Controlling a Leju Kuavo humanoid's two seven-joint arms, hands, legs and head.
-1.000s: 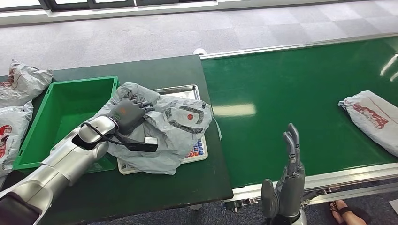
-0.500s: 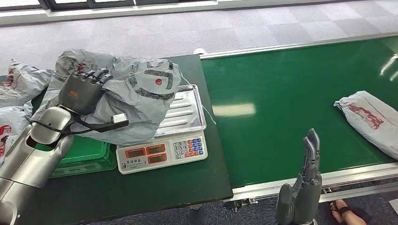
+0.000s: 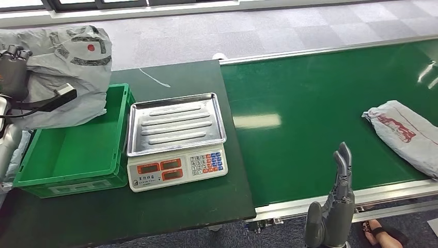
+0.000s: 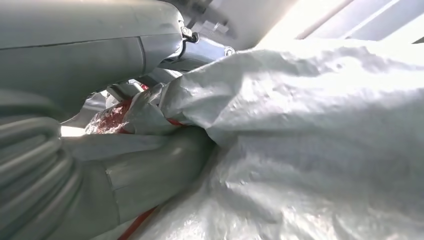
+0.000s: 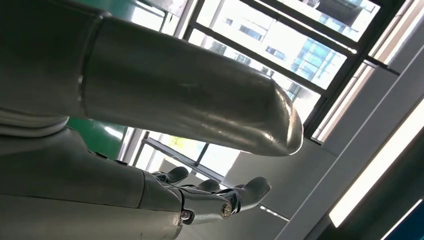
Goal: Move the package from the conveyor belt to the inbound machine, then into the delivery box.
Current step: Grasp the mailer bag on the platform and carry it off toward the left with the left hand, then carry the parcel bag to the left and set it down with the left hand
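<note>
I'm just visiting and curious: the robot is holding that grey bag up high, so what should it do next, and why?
Probably lower and release it. The left robot hand holds the grey package above the green delivery box's far-left corner, and the scale is already bare, so weighing seems finished.

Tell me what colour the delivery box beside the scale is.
Green: the delivery box is plain bright green plastic, seen best in the head view.

Silver-armed humanoid with dark grey hands

The left hand (image 3: 11, 72) was dark grey with an orange mark and a black cable beside it; the right hand (image 3: 333, 209) had smooth grey segmented fingers and small screws at the knuckles.
</note>
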